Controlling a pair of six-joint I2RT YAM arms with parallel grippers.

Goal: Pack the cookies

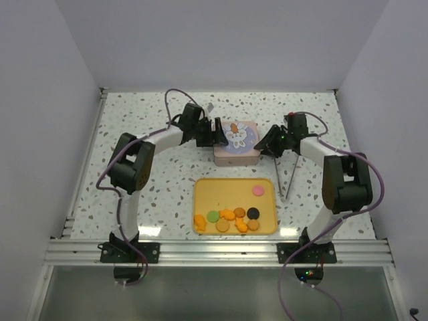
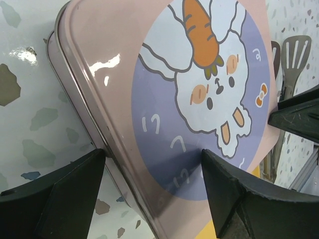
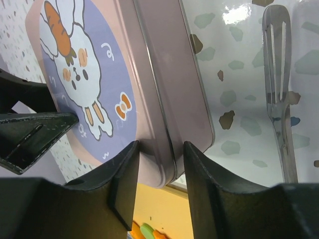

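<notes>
Toward the far edge of the speckled worktop, dead centre, sits the pink square metal tin with its rabbit-and-carrot lid. The left claw is spread wide open across the lid's left rim, while the right claw is partly open at the tin's right-hand wall. Down by the near edge, the cookies line the front of the flat yellow plastic tray, one pink disc sits alone at its far-right corner, and a pair of slotted steel tongs lies just right of the tin.
</notes>
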